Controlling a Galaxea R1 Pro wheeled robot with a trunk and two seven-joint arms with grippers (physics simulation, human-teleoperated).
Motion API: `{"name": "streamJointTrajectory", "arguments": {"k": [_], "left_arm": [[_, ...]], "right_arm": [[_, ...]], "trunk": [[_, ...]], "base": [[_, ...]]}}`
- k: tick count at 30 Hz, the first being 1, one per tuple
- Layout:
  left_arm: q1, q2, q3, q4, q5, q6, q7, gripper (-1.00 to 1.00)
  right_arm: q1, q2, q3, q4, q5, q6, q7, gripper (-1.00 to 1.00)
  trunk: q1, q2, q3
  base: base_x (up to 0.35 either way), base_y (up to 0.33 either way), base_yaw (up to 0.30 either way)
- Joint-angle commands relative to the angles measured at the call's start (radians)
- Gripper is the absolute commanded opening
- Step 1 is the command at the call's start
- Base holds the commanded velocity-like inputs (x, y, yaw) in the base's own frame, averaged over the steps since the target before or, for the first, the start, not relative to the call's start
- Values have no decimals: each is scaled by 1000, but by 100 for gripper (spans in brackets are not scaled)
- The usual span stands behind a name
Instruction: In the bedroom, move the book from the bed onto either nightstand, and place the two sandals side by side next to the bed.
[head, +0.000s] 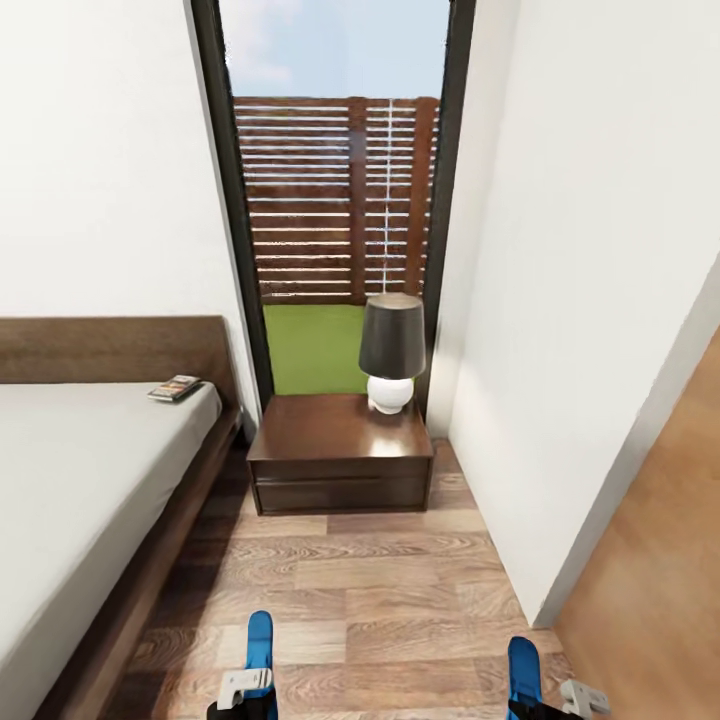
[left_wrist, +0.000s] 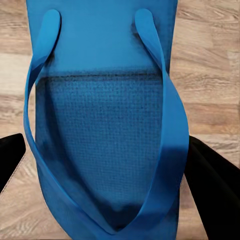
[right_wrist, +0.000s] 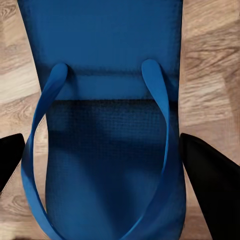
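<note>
1. Bed (head: 80, 480) runs along the left side of the head view, headboard (head: 110, 348) against the far wall.
2. Book (head: 175, 388) lies on the mattress at its far right corner, near the headboard.
3. Nightstand (head: 340, 465) stands right of the bed, just beside its frame, in front of the window (head: 335, 200).
4. Lamp (head: 391, 350) sits on the nightstand's top, at its far right.
5. Fence (head: 330, 200) lies beyond the window.
6. Floor (head: 400, 590) stretches before the nightstand; wall (head: 580, 300) to the right.
7. Left sandal (head: 259, 640) and right sandal (head: 523, 672) sit at the near edge, well apart, over the floor.
8. Left wrist view: sandal (left_wrist: 107, 130) between the left gripper's fingers (left_wrist: 212, 185).
9. Right wrist view: sandal (right_wrist: 107, 145) between the right gripper's fingers (right_wrist: 212, 180).
</note>
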Motion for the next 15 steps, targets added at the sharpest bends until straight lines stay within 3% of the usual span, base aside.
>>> {"name": "streamJointTrajectory", "arguments": {"k": [1, 7, 15], "left_arm": [[-1, 0, 1, 1, 9, -1, -6, -100], [-1, 0, 1, 1, 9, -1, -6, -100], [-1, 0, 1, 1, 9, -1, -6, -100]], "right_arm": [[-1, 0, -9, 1, 0, 2, 4, -100], [-1, 0, -9, 1, 0, 2, 5, -100], [-1, 0, -9, 1, 0, 2, 4, -100]], "trunk": [[0, 0, -1], [0, 0, -1], [0, 0, -1]], "base": [[319, 0, 3], [317, -17, 1], [280, -154, 0]]}}
